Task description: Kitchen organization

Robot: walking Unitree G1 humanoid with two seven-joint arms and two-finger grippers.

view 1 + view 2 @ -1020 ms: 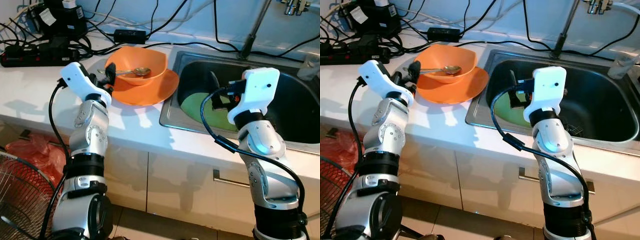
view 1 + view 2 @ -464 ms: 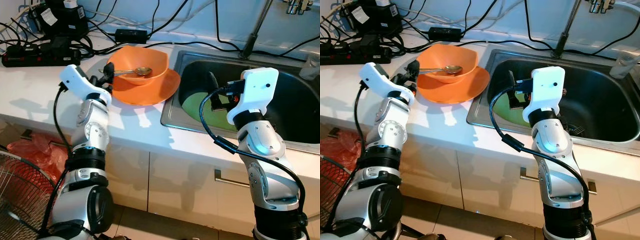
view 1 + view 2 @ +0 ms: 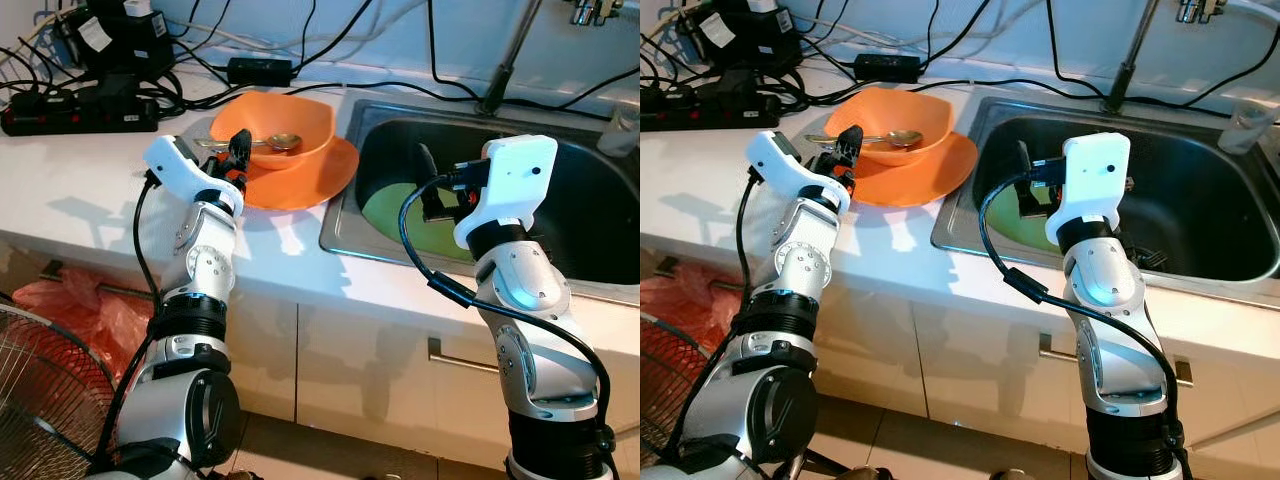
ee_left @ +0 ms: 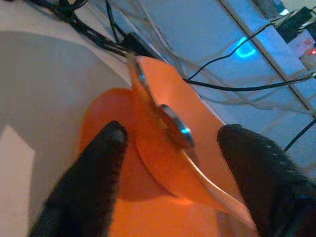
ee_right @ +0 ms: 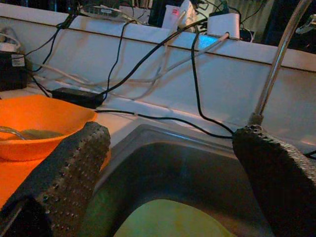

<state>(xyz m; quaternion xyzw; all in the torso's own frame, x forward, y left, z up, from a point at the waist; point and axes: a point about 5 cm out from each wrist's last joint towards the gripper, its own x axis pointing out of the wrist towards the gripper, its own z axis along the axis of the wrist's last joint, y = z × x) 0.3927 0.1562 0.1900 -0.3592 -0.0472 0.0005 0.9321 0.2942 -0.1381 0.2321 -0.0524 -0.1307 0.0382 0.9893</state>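
An orange bowl stands on an orange plate on the white counter, just left of the sink. A metal spoon lies in the bowl, its handle over the left rim. My left gripper is at that left rim, open; in the left wrist view the bowl and spoon sit between its fingers. My right gripper hangs open over the steel sink, above a green plate lying in the basin.
A power strip, a black adapter and tangled cables crowd the back of the counter. The faucet pipe rises behind the sink, with a glass at the far right. A wire fan stands on the floor at lower left.
My left arm has shifted right and its gripper has come closer in on the bowl's left rim. The right arm has not moved.
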